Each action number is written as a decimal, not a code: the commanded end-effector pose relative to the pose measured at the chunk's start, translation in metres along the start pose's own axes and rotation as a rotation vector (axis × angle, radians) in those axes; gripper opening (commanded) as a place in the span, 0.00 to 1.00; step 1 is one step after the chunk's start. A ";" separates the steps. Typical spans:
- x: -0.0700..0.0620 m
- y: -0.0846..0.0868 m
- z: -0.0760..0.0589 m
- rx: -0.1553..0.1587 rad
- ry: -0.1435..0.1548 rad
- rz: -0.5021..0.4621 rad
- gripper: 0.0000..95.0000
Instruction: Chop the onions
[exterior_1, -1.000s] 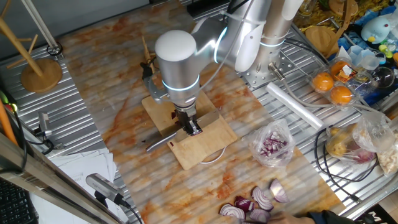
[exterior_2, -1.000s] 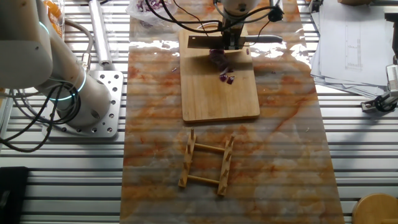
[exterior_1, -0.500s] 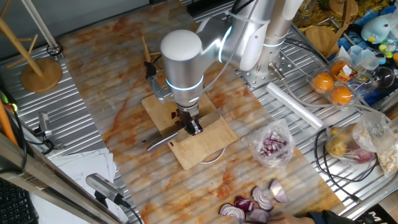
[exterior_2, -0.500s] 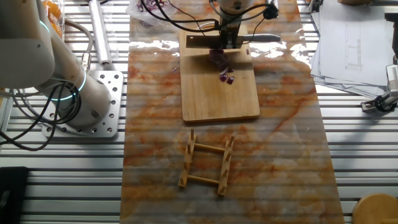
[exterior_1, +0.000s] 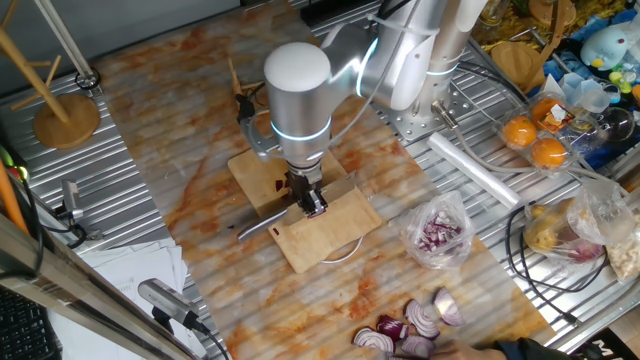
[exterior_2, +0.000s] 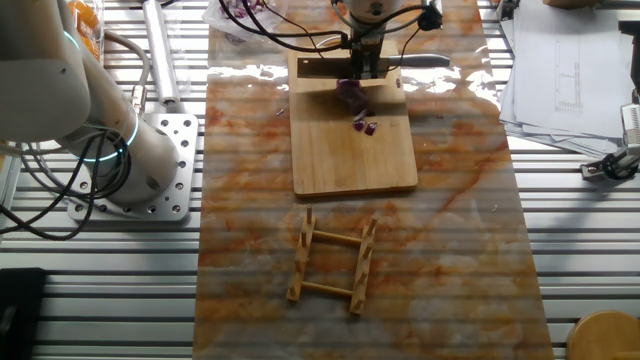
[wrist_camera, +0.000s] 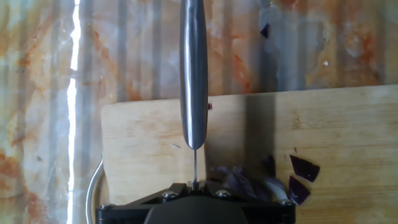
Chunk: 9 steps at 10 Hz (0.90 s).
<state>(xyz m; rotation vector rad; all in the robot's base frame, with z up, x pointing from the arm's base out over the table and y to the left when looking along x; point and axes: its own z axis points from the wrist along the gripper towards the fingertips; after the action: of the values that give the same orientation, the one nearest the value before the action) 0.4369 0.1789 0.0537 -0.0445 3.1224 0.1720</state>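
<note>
Hand (exterior_1: 312, 203) clamped on knife (wrist_camera: 193, 74), blade edge-on in hand view, handle pointing away over board edge. Onions (exterior_2: 351, 94) on cutting board (exterior_2: 352, 150), at end near hand: one purple chunk under/just beside blade plus few cut bits (exterior_2: 366, 126) lying apart toward board middle. In hand view, bits (wrist_camera: 298, 177) sit right of blade. Judgement: chopping underway, early-to-mid; some pieces off, main chunk not yet reduced. Left: more cuts through chunk. Bag of purple bits (exterior_1: 438, 232) and larger wedges (exterior_1: 410, 328) on table, untouched, well apart from board.
</note>
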 end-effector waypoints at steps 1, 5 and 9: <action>0.000 -0.001 0.000 0.002 -0.003 0.001 0.00; 0.000 -0.003 0.001 0.014 -0.002 -0.001 0.00; 0.008 -0.007 0.022 0.024 -0.032 -0.012 0.00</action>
<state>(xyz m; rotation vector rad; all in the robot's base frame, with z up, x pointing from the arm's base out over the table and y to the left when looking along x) 0.4304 0.1765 0.0387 -0.0607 3.0990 0.1370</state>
